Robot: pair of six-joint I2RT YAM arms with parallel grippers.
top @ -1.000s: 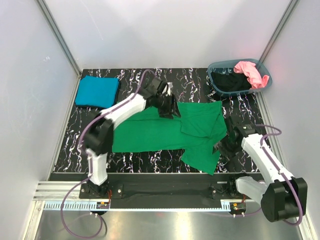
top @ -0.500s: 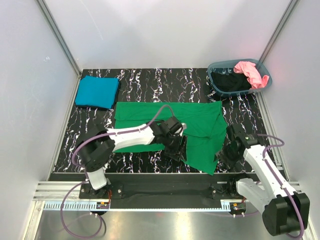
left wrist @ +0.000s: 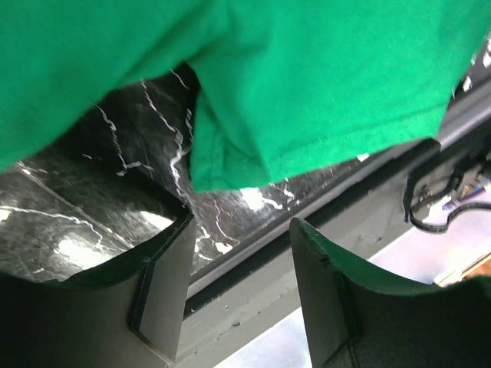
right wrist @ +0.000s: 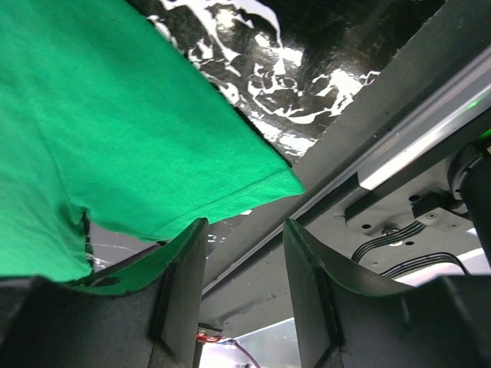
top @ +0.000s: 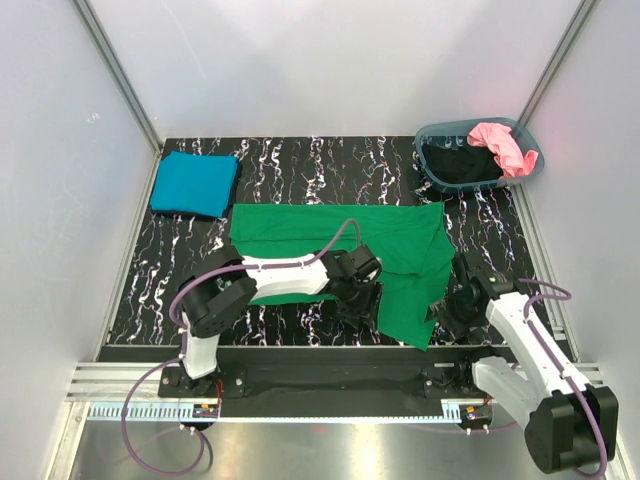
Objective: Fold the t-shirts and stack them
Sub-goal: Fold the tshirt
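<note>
Just ahead of both pincers, near the table's [top: 300,165] front edge: the green t-shirt [top: 310,232], laid out flat.
The left pincer [top: 362,303] is spread with nothing between its fingers, and a doubled hem corner of the shirt lies just past its tips. The right pincer [top: 447,308] is also spread and empty, with the shirt's near corner by its fingertips. Well beyond the left pincer and to its left lies a folded teal t-shirt [top: 195,183]. Far beyond the right pincer, a basket [top: 470,187] holds the pink t-shirt [top: 498,143] and the black t-shirt [top: 458,163].
</note>
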